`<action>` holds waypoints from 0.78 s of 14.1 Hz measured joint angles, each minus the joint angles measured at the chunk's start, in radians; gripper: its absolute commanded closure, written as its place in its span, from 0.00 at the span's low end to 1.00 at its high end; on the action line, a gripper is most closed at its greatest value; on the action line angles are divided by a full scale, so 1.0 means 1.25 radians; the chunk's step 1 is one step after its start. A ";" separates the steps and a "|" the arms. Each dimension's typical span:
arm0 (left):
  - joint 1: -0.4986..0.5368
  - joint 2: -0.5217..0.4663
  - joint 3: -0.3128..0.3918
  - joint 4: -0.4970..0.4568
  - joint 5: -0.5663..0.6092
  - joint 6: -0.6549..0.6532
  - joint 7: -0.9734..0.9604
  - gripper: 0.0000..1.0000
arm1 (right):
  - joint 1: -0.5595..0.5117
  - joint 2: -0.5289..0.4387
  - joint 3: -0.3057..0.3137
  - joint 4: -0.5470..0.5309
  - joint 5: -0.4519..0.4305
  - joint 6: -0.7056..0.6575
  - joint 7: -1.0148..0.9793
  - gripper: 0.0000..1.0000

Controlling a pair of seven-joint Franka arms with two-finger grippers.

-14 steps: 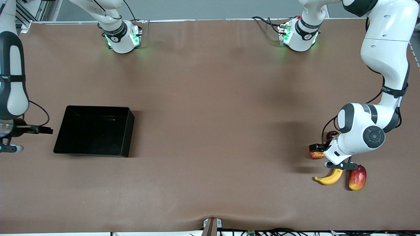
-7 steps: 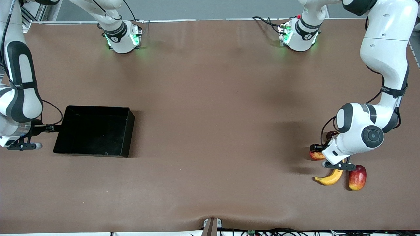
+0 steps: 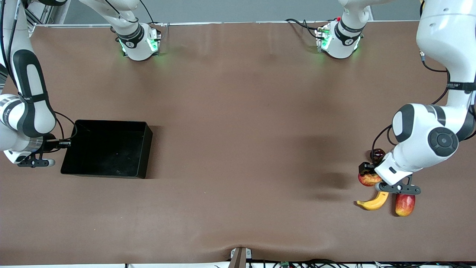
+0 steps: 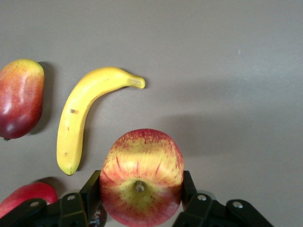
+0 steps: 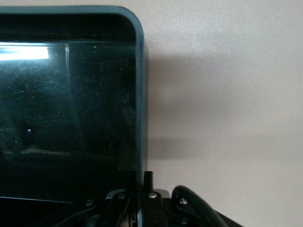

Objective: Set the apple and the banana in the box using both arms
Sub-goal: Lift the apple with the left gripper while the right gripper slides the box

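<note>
My left gripper [image 3: 367, 173] is shut on the apple [image 3: 368, 180], red with yellow streaks, and holds it well above the table at the left arm's end. In the left wrist view the apple [image 4: 141, 175] fills the gap between the gripper's [image 4: 141, 191] fingers. The banana [image 3: 373, 202] lies on the table close to it and also shows in the left wrist view [image 4: 80, 116]. The black box [image 3: 147, 149] sits at the right arm's end. My right gripper [image 3: 68, 143] is shut on the box's end wall [image 5: 140, 94], one finger on each side.
A red-yellow mango [image 3: 405, 204] lies beside the banana and shows in the left wrist view [image 4: 19, 97]. A smooth red fruit [image 3: 378, 152] lies partly under the left wrist and shows in that view too [image 4: 26, 195]. Bare brown table lies between the box and the fruits.
The right gripper moved in to the box's end wall and closed on it. The left arm rose and shifted with the apple in its gripper. Banana, mango and box stayed put.
</note>
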 measured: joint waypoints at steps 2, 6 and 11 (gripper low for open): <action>-0.002 -0.009 -0.013 0.000 0.000 -0.001 -0.031 1.00 | 0.001 -0.006 0.002 0.008 0.001 -0.012 -0.001 1.00; -0.007 -0.027 -0.030 0.000 0.000 -0.014 -0.095 1.00 | 0.005 -0.027 0.017 0.110 0.022 -0.163 -0.001 1.00; -0.031 -0.050 -0.041 0.000 0.000 -0.043 -0.188 1.00 | 0.036 -0.037 0.094 0.172 0.091 -0.260 -0.001 1.00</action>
